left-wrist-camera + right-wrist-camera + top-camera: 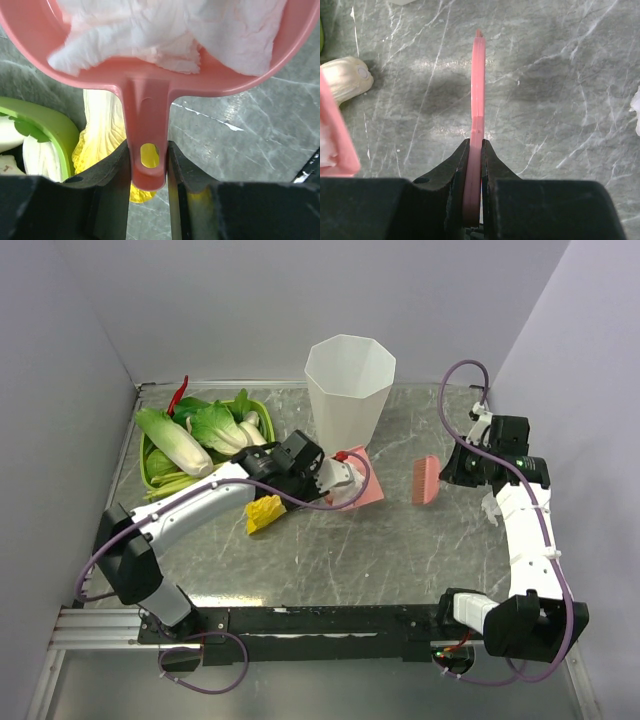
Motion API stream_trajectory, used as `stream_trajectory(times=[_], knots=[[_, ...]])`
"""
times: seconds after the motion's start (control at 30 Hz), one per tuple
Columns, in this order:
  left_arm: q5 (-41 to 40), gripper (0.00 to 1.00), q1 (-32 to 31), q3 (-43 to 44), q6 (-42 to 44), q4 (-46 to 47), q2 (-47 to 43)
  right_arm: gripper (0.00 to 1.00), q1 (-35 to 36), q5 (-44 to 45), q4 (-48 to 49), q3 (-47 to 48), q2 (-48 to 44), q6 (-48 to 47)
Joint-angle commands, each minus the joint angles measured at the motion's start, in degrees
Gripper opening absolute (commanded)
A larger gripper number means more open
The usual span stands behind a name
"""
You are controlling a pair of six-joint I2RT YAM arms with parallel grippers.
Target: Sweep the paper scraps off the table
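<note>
1. Step: collecting looks done. The paper scraps (165, 30) sit heaped in the dustpan (150, 95), just in front of the bin (350, 390).
2. The left gripper (149, 167) is clamped on the dustpan handle, one finger on each side near the hanging hole.
3. The right gripper (475, 160) pinches the brush (478, 90) edge-on and holds it to the right of the bin, apart from the dustpan.
4. One white bit (636, 114) lies on the table (400, 560) at the edge of the right wrist view. I can't tell whether it's a scrap, so check it.
5. Next, I'd guess: raise the dustpan level, clear the bin rim, then tip it in. The bin is tall and light-looking, so a knock on its wall could topple it.
6. Around:
   - A tray (57, 127) of cabbages (215, 425) is left of the bin.
   - A red chili (180, 395) lies in the tray, at its back edge.
   - A yellow cabbage (265, 512) lies loose front-left of the bin, under the left arm.
7. Obstruction: the yellow cabbage crowds the left wrist. The path up to the bin looks open.
</note>
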Motion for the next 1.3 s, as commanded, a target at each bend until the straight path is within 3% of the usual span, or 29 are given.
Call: stream_trajectory(times=[0.0, 0.43, 0.7, 0.93, 1.27], knots=[[1.38, 0.01, 0.33, 6.15, -2.55, -0.60, -0.62, 0.00, -1.09, -1.12, 1.57, 0.50, -1.42, 2.28], [-0.11, 0.01, 5.77, 29.09, -3.86, -9.58, 4.66, 0.00, -3.28, -3.06, 3.15, -3.46, -3.27, 4.74], [-5.03, 0.01, 10.51, 34.64, -2.55, -10.63, 6.15, 0.00, -5.83, -5.43, 3.42, -6.62, -5.02, 6.77], [-6.70, 0.01, 17.02, 51.68, -1.41, -16.43, 14.32, 0.00, -6.62, -7.45, 3.95, -7.59, -5.29, 8.00], [-11.45, 0.01, 20.18, 52.74, 6.59, -8.44, 16.26, 0.00, -6.98, -9.56, 4.30, -8.82, -5.11, 9.14]])
